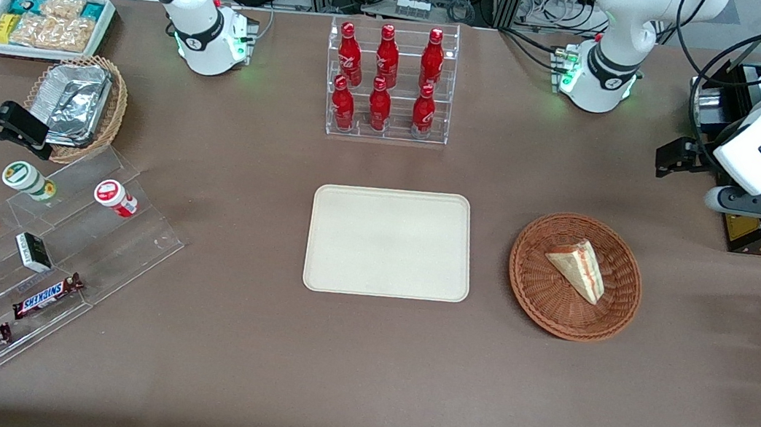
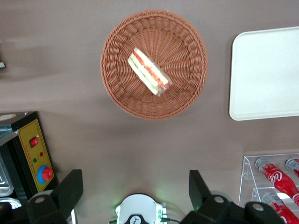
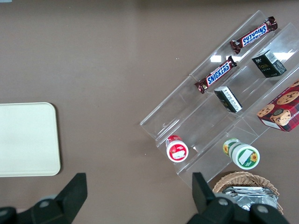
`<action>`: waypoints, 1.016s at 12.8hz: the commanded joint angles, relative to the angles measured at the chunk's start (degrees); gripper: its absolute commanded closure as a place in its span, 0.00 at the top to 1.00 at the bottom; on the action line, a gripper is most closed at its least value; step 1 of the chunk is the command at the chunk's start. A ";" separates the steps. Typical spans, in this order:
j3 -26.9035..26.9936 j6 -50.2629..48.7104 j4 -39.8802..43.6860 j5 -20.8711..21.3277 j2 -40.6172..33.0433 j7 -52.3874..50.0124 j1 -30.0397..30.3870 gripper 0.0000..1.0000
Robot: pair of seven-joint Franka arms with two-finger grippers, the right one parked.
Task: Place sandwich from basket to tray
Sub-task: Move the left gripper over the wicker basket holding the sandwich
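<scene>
One sandwich [image 1: 579,268] in basket [image 1: 531,286], claw [image 2: 135,186] spread wide above, tray [image 1: 344,267] bare

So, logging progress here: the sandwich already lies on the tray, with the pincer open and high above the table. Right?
Not quite: the sandwich lies in the basket, not on the tray, as the front view shows. The pincer is indeed open, high above the table.

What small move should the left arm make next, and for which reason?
Probably lower the open hand toward the sandwich: it lies untouched in the basket, the hand is high above the table, and the tray holds nothing.
</scene>
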 commanded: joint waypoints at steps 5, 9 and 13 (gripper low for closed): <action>0.02 5.17 -5.39 0.50 0.00 1.02 0.13 1.00; 0.02 17.37 -15.48 1.56 0.70 0.93 0.13 1.00; -0.06 31.43 -26.39 1.47 0.88 -1.26 0.13 1.00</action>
